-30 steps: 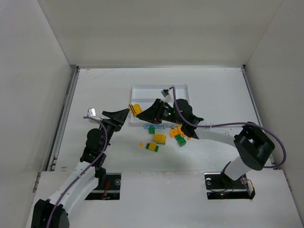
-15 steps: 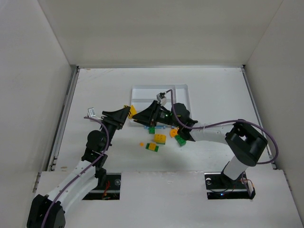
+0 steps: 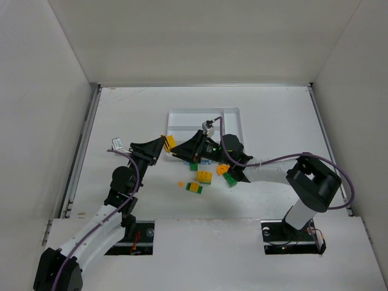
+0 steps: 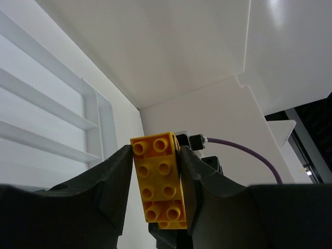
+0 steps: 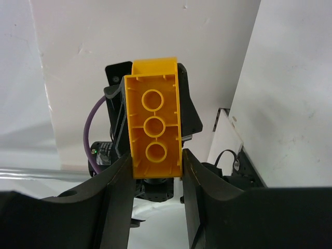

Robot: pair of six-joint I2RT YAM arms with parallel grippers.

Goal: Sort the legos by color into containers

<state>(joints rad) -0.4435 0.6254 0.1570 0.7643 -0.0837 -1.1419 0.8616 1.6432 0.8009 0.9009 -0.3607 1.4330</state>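
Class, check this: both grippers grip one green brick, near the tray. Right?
Wrong colour: the brick is yellow, not green, as the left wrist view shows. The left gripper and the right gripper do both grip it, near the tray.

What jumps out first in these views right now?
One yellow brick is pinched from both sides by the left gripper and the right gripper, by the near-left corner of the white tray. Loose green, orange and yellow legos lie on the table nearer the arms.
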